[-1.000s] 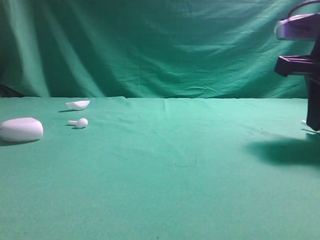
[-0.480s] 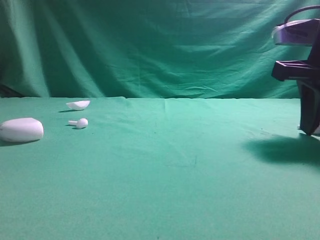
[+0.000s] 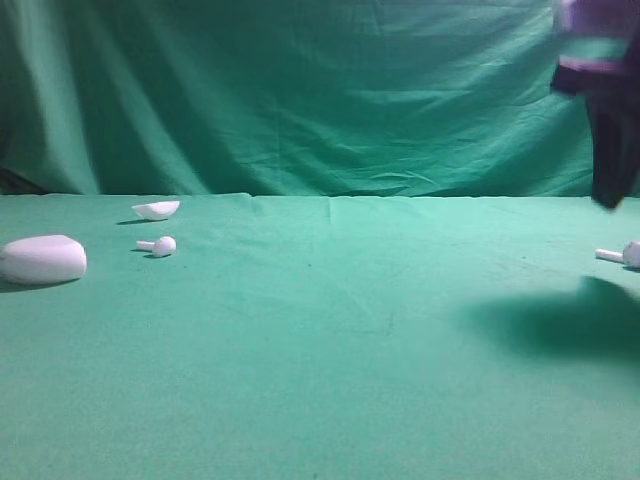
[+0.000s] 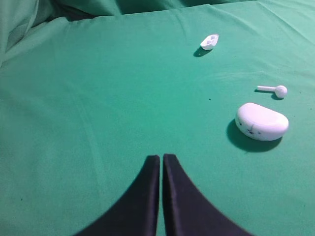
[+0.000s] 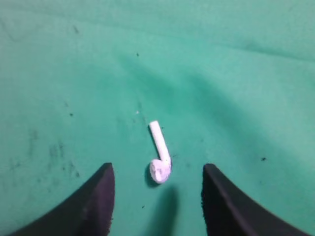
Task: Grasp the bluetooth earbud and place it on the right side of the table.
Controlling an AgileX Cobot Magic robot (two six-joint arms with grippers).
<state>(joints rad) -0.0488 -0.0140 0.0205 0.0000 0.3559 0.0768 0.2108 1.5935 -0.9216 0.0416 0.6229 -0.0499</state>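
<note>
Green cloth covered the bench (image 3: 330,340); the bluetooth earbud (image 5: 160,153) lay free between the right tool's (image 5: 156,201) wide-spread jaws. Best to lift straight up, leaving it undisturbed.

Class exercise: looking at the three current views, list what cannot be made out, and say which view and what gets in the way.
- Right gripper, exterior high view: motion-blurred and cut by the right and top edges; its jaws cannot be read here.
- Bluetooth earbud, same view: head clipped by the right edge.
- Left gripper, left wrist view: only the fingertips show; the bottom edge cuts the rest.
- White case: its small marks are too tiny to read.
</note>
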